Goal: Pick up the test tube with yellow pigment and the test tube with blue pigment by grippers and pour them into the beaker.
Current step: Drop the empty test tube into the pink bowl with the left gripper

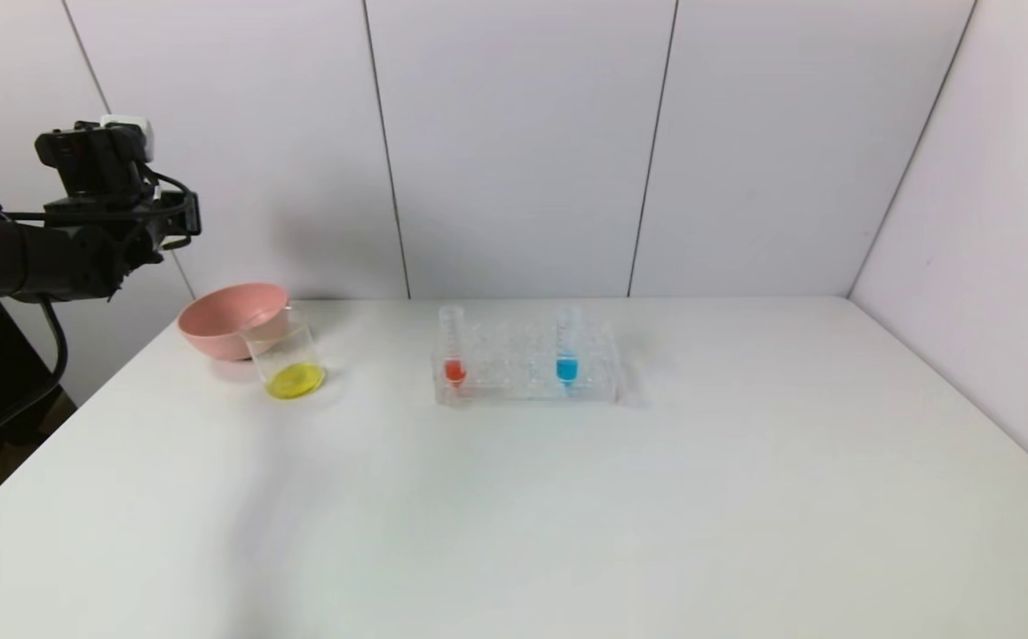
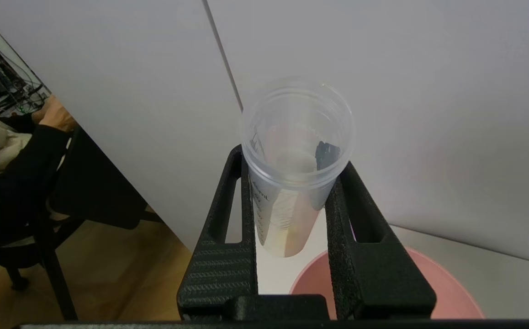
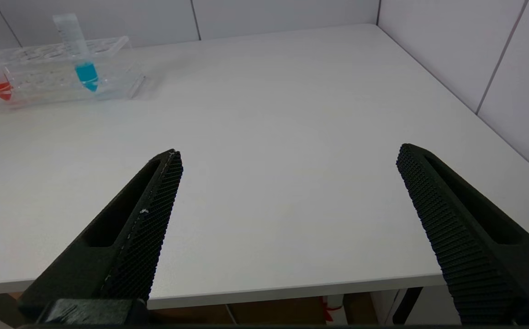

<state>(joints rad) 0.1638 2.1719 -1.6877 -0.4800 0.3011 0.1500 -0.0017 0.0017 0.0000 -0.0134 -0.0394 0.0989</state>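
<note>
Head view: our left pincer (image 1: 178,213) hangs high at the surface's (image 1: 514,497) left edge, above the pink bowl (image 1: 232,318). The left wrist view shows it clamped on the yellow tube (image 2: 292,183), now nearly drained — only a faint tint remains. The yellow liquid sits in the beaker (image 1: 288,359), touching the bowl's front. We judge the empty tube is held over the bowl for discarding. The blue tube (image 1: 567,351) stands upright in the clear rack (image 1: 527,364), beside the red tube (image 1: 453,351) — not yet poured. Our right pincer (image 3: 287,192) waits spread wide at the near edge, presumably to fetch the blue one.
</note>
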